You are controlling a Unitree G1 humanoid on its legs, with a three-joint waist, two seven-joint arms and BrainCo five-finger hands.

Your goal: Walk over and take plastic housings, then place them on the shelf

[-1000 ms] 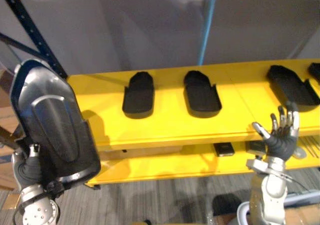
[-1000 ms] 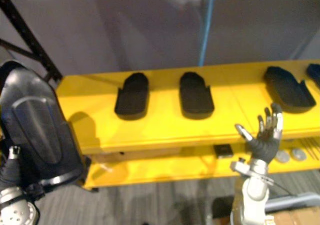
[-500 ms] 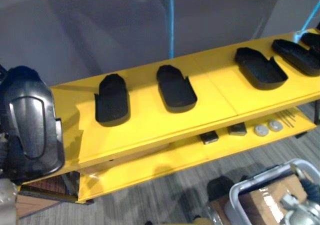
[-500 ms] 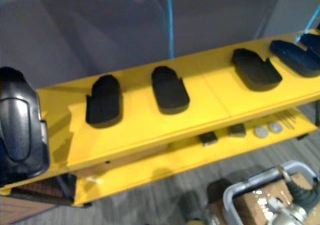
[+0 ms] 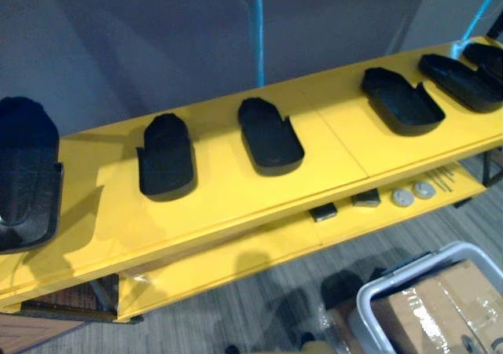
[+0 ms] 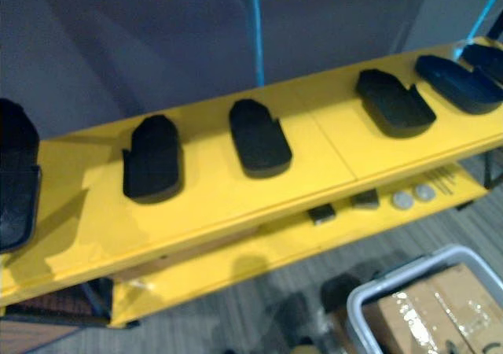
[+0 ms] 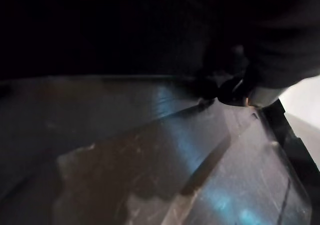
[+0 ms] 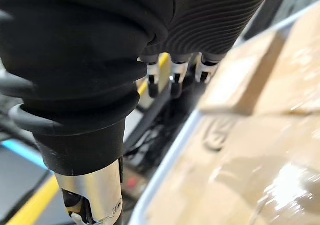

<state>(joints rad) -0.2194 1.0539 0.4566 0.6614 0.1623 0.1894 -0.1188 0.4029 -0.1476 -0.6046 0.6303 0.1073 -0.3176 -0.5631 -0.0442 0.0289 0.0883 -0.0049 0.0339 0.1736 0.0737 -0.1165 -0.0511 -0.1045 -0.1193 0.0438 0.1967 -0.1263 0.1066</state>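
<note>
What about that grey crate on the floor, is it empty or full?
Not empty. The grey crate holds a cardboard box under shiny wrap, which takes up most of its opening. What lies beneath the box cannot be told.

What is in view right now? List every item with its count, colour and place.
plastic housings: six, black, five in a row along the top tier, with the leftmost housing held by the left hand over its left end
shelf: one, yellow, two tiers
small blocks: two, dark, lower tier
discs: two, silver, lower tier, right of the blocks
thin rods: a few, dark, lower tier, right of the discs
bin: one, grey rim, on the floor
cardboard boxes: brown, inside the bin
strips: two, blue, one upright behind the shelf, one slanting at the far right
left hand: dark cover, holding the leftmost housing
right hand: fingers relaxed, beside the boxes
</note>
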